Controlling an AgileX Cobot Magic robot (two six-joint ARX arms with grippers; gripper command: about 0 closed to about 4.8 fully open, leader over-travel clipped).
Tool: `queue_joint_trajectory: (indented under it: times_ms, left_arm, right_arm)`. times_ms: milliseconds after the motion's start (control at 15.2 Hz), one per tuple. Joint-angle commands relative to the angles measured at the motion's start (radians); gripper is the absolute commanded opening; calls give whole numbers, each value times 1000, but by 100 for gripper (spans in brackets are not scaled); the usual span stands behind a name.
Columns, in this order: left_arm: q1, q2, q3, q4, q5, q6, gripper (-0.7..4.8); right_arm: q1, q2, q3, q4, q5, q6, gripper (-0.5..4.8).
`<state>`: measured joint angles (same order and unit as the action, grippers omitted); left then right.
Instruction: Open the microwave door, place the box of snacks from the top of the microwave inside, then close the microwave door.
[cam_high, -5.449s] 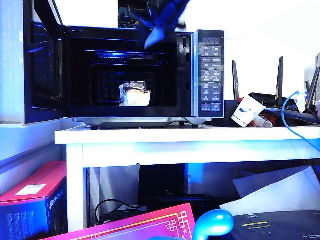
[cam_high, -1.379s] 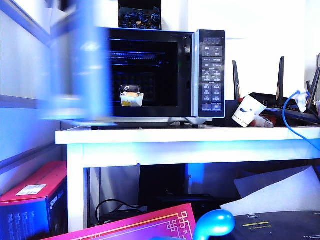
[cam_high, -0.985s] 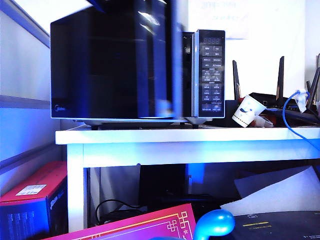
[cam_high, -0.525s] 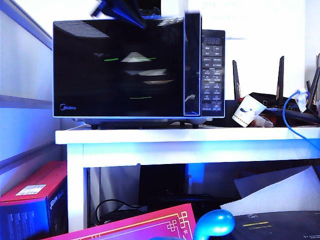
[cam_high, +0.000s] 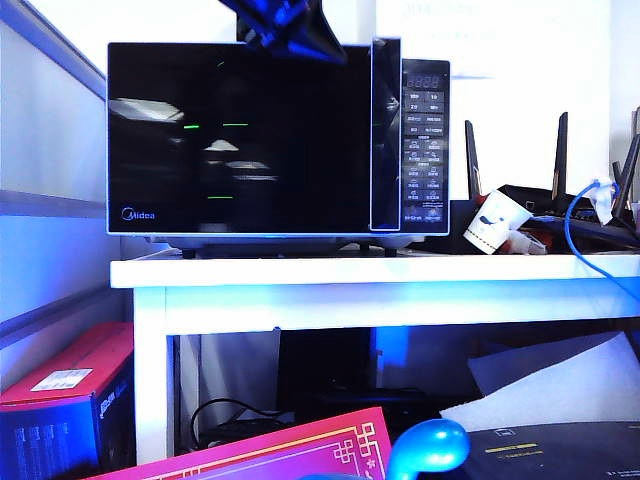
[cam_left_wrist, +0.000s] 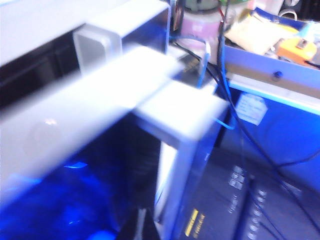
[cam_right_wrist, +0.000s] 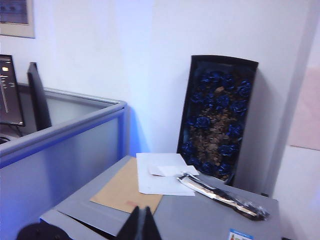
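The microwave (cam_high: 275, 140) is sitting on the white tabletop (cam_high: 380, 270) with the microwave door (cam_high: 240, 135) nearly closed, hiding the box of snacks. The left gripper (cam_high: 290, 25) is hovering over its top edge; jaw state cannot be told. Only the right wrist view is showing the right gripper (cam_right_wrist: 140, 223), jaws clenched empty, above the microwave's top, facing a dark box (cam_right_wrist: 216, 120).

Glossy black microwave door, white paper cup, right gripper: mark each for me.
Glossy black microwave door (cam_high: 240, 140), exterior view: middle of the glass.
White paper cup (cam_high: 492, 222), exterior view: its tilted side wall.
Right gripper (cam_right_wrist: 140, 223), right wrist view: between its dark shut fingertips.
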<state>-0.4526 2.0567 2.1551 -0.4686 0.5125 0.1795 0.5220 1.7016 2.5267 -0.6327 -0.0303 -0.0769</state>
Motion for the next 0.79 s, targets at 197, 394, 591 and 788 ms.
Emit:
queue_joint_trajectory:
  times_ms: [197,394,591,788]
  left_arm:
    - [-35,55,3,190,-154,0,-6]
    - [-36,66,3,251,-319,0,-6]
    - [-36,66,3,320,-499,-5,-6]
    - [-39,66,3,348,-695,-15,-6]
  right_arm:
    - [0,-5,3,16,13,-2,-5]
    - [0,-5,3,15,13,-2,-5]
    - [0,-5,3,14,12,-2,-5]
    - [0,-5,3,14,13,-2,-5]
